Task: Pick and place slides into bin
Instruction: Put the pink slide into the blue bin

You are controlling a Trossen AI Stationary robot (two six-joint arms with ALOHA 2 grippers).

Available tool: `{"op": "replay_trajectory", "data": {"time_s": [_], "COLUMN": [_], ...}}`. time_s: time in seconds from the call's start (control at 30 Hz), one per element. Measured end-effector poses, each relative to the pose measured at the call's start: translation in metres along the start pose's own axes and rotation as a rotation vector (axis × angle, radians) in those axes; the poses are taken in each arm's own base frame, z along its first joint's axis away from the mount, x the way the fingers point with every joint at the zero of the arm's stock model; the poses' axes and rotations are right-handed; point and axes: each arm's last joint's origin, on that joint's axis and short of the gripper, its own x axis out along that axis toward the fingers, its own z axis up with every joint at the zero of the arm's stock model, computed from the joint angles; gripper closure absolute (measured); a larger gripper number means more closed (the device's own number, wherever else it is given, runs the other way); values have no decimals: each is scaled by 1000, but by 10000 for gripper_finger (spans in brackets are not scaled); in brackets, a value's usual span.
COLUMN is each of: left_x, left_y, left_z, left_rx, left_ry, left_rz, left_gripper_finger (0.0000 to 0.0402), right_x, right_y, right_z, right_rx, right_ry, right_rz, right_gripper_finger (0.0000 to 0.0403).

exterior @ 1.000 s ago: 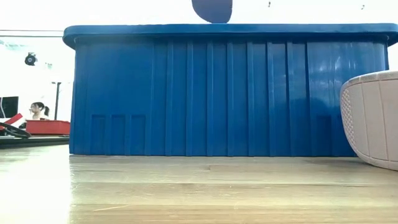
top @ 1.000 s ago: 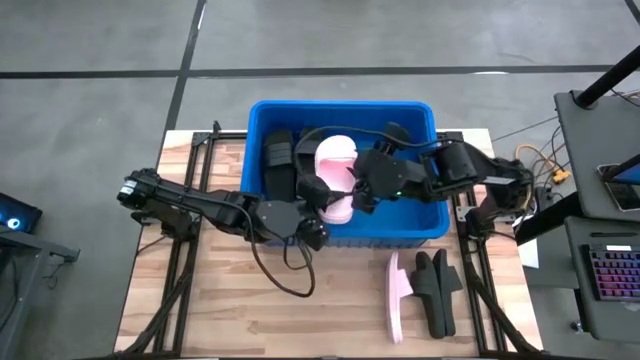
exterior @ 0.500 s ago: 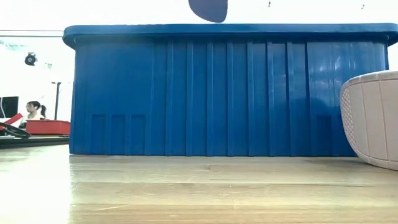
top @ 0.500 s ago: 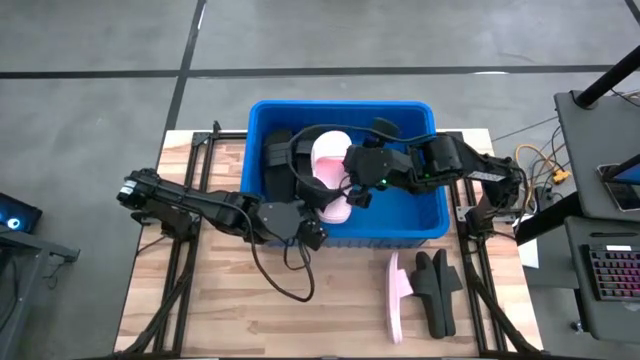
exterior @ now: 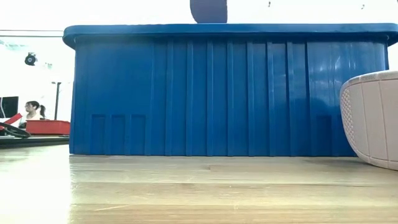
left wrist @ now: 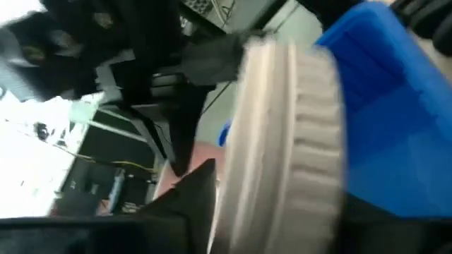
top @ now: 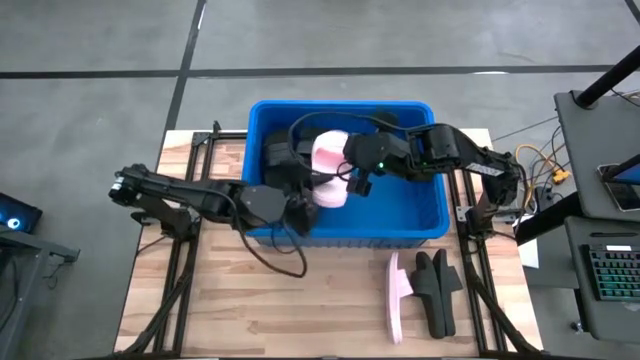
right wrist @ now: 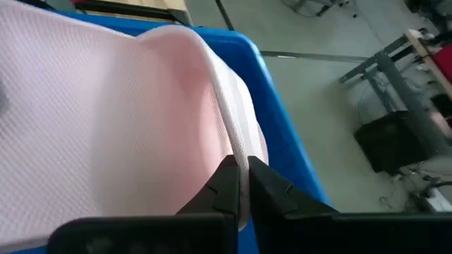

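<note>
Right tool (right wrist: 240, 185) pinching pink slide (top: 328, 165) over blue bin (top: 420, 228) left half. I'd lower first, then release. Left tool (top: 296, 205) at the same slide, grip unclear.

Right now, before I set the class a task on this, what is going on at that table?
Two robot arms are putting slides into a blue bin. The right hand is shut on the edge of a pink slide over the bin, and the left hand is at the same slide from the other side. Black slides already lie inside. Another pink slide and two black slides wait on the table.
</note>
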Motion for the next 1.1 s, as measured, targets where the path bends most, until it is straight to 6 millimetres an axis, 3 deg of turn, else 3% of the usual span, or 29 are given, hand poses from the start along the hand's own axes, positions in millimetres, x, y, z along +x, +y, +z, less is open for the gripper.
{"op": "replay_trajectory", "data": {"time_s": [0.17,0.33,0.5,0.67,0.87,1.1], "left_x": [-15,-39,-68,-101,-131,-141], "left_y": [5,18,40,64,79,84], "left_z": [-15,-35,-51,-63,-73,-77], "left_rx": [-89,-245,-475,-665,-835,-899], "left_ry": [58,136,131,51,-32,-62], "left_rz": [-70,-109,-95,-80,-103,-119], "left_gripper_finger": [183,143,140,140,140,139], "right_x": [8,17,34,69,115,142], "right_y": [-15,-29,-43,-44,-35,-25], "right_z": [-2,-4,-8,-18,-44,-85], "right_rx": [-35,-63,-141,-158,-203,-139], "right_ry": [28,52,97,139,217,121], "right_rz": [-54,-78,-81,15,42,35], "right_gripper_finger": [393,394,394,394,394,394]}}
